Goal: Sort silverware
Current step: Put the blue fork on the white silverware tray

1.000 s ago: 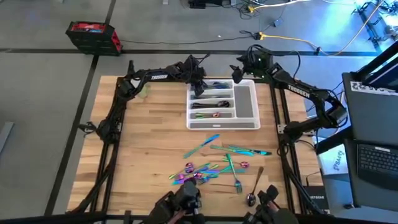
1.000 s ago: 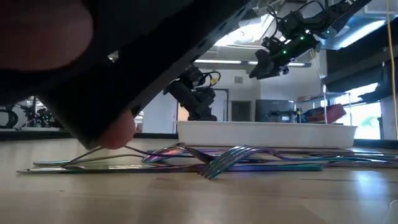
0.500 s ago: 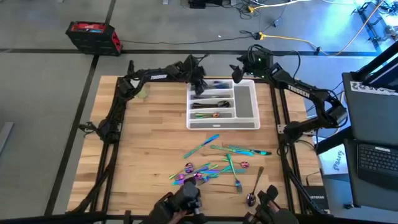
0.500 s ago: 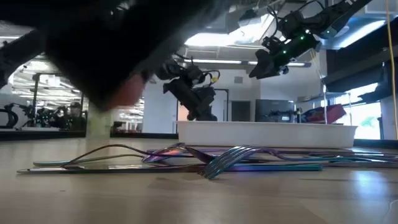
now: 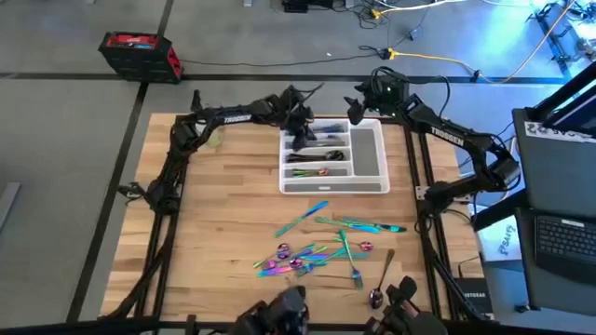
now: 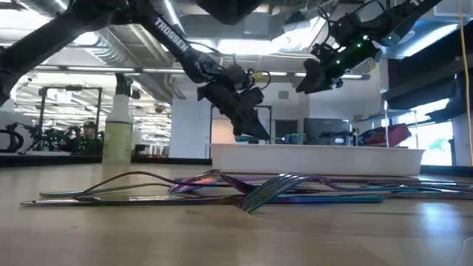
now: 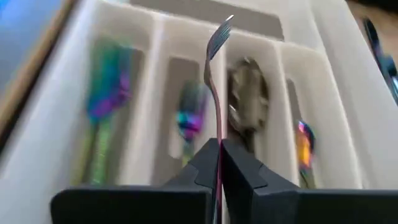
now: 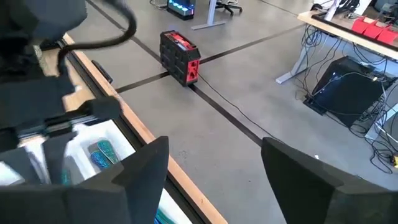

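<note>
Above the ribbed white tray (image 7: 155, 56), left gripper (image 7: 219, 149) pinches a slim fork (image 7: 216, 74).

A robotics lab: a pale wooden butcher-block worktop (image 5: 223, 214) on grey concrete floor, loose yellow cables (image 5: 424, 58), a red-and-black equipment case (image 5: 140, 54), an open black laptop (image 5: 563, 247).

A slim pinkish fork (image 7: 214, 93) stands tines-up, pinched by its handle above the white tray (image 5: 371, 180); several rainbow pieces (image 5: 317, 156) lie lengthwise in the tray's slots; a loose rainbow pile (image 5: 321, 247) lies well apart from the tray; one darker spoon (image 5: 382, 277) lies beside that pile.
</note>
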